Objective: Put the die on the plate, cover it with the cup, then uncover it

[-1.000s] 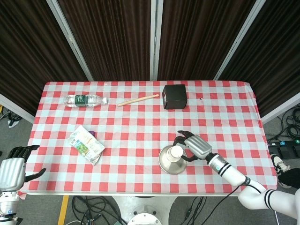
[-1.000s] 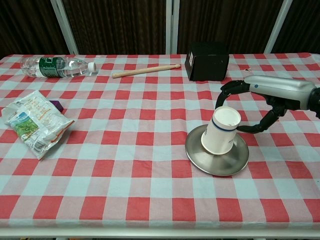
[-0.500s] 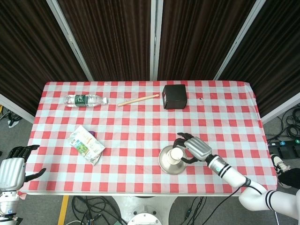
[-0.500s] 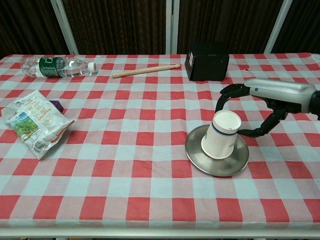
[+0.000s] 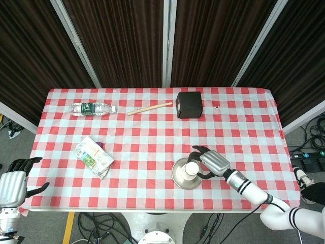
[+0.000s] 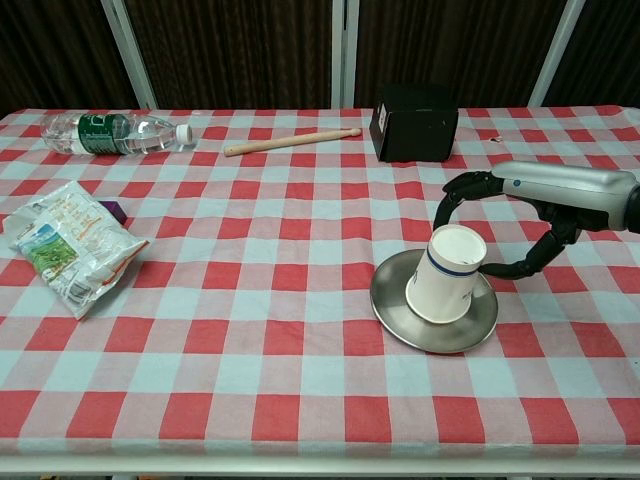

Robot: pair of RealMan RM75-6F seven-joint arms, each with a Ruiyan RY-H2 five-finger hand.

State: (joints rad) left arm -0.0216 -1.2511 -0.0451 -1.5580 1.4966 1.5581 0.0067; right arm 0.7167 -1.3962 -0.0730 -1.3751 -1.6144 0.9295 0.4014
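Observation:
A white paper cup [image 5: 190,170] [image 6: 448,275] stands upside down on the round metal plate [image 5: 177,179] [image 6: 400,310], tipped so its upturned base leans toward the right. My right hand [image 5: 213,161] [image 6: 540,190] holds it, with the fingers arched over the far side and the thumb against the near right side. The cup's lower edge still rests on the plate. No die shows in either view; the cup hides whatever is beneath it. My left hand [image 5: 12,185] hangs off the table's front left corner, fingers apart and holding nothing.
A snack bag [image 5: 94,156] [image 6: 70,245] lies at the left with a small purple object [image 6: 112,211] tucked behind it. A water bottle [image 5: 92,108] [image 6: 115,133], a wooden stick [image 5: 150,108] [image 6: 292,142] and a black box [image 5: 189,104] [image 6: 414,121] lie along the far side.
My right hand has slid slightly toward the near edge, and the cup has slid with it on the plate. The left hand has not moved.

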